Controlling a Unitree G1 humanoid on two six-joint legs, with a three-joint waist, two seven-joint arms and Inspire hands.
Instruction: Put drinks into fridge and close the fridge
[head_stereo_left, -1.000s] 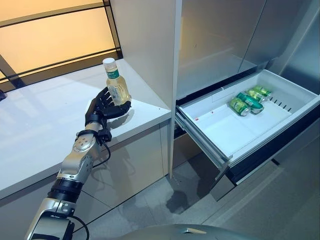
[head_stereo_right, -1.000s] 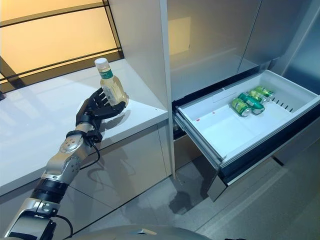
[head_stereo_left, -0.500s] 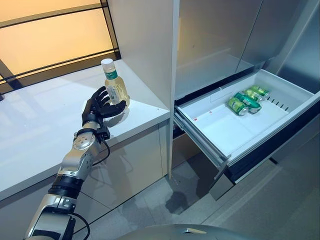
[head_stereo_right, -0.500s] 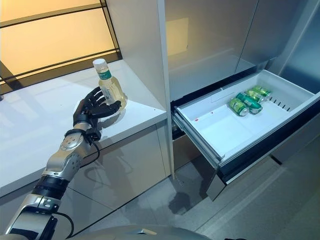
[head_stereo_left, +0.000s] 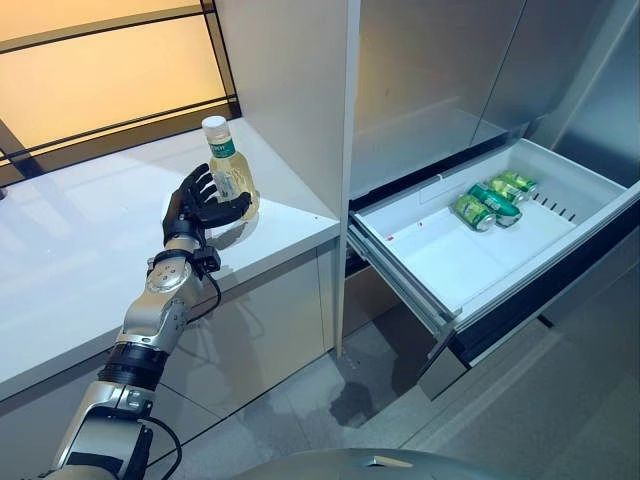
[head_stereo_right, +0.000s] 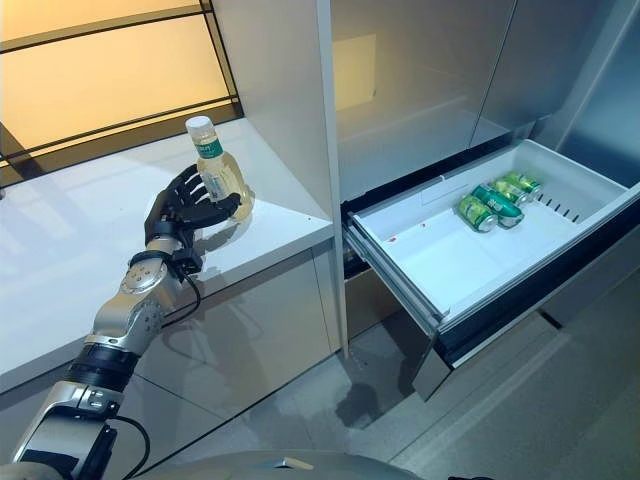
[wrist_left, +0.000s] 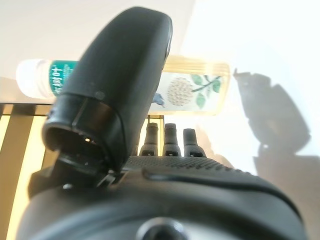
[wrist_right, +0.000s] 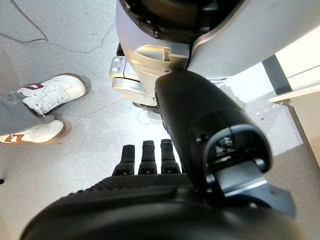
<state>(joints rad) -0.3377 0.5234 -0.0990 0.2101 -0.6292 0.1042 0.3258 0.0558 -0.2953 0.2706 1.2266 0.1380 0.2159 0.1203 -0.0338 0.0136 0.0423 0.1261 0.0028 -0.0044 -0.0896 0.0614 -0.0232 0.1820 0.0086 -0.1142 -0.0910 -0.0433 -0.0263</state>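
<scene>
A drink bottle (head_stereo_left: 232, 172) with pale yellow liquid, a green label and a white cap stands a little tilted on the white counter (head_stereo_left: 70, 250), close to the tall white cabinet side. My left hand (head_stereo_left: 192, 208) is beside it on the counter, open. Its fingers (head_stereo_left: 200, 188) rise along the bottle's left side and its thumb lies across the bottle's lower front. In the left wrist view the bottle (wrist_left: 192, 92) shows past the thumb. The fridge drawer (head_stereo_left: 455, 265) stands pulled out at the right, with green cans (head_stereo_left: 492, 198) at its far end. My right hand (wrist_right: 150, 155) hangs open over the floor.
The tall white cabinet side (head_stereo_left: 290, 90) rises right of the bottle. The open drawer juts out over the grey floor (head_stereo_left: 330, 400). A dark-framed window (head_stereo_left: 100, 70) runs behind the counter. A person's white shoes (wrist_right: 47, 95) stand on the floor near my right hand.
My left hand's fingers are still open and rise along the bottle's side. The hand has shifted slightly left. The bottle has stayed in place.
</scene>
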